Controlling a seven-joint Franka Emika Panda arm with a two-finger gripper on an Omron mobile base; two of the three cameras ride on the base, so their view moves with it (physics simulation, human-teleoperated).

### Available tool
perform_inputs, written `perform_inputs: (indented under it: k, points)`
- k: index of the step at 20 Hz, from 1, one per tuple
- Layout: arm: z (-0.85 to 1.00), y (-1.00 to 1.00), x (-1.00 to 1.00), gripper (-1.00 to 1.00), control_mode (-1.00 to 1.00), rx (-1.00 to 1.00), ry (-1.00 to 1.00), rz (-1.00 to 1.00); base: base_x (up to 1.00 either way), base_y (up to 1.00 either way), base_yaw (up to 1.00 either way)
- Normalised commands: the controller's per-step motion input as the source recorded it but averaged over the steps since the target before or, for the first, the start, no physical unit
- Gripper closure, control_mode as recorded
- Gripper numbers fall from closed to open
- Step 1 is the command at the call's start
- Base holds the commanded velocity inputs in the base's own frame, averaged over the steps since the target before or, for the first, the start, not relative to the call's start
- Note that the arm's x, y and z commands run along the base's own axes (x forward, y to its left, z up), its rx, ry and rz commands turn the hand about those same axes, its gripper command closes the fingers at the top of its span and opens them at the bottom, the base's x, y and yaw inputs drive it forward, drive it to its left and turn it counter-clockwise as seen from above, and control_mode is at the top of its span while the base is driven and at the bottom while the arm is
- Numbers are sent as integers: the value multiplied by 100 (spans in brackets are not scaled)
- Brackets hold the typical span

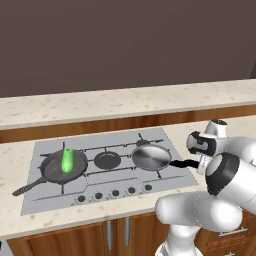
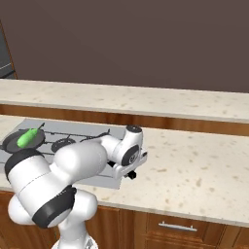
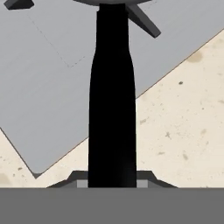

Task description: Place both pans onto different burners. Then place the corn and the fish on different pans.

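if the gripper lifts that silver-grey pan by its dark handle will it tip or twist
Probably stiff: the round silver-grey pan looks like rigid metal. Likely to droop bowl-down, since the gripper straddles the long dark handle's far end. The smooth rounded handle might rotate in the grip.

The pincer (image 3: 112,183) straddles the dark handle (image 3: 112,100), but whether it grips is unclear. At twelve o'clock the silver pan (image 3: 111,1) is cut by the edge. The arm (image 2: 87,163) hides that pan from the right.

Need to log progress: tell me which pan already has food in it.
The black skillet on the hob's left burner: the green corn lies in it. The silver-grey pan on the right burner holds nothing.
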Motion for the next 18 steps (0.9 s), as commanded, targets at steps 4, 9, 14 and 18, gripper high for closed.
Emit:
perform_inputs:
  k: [4,9,14,18]
  points:
    - [0,0,0,100,-100,0,1,0,0,0,0]
    - [0,0,2,-100,-100,0,0,0,0,0,0]
    - [0,-2,3,-100,-100,0,0,0,0,0,0]
    - [9,-2,-2,-100,-100,0,0,0,0,0,0]
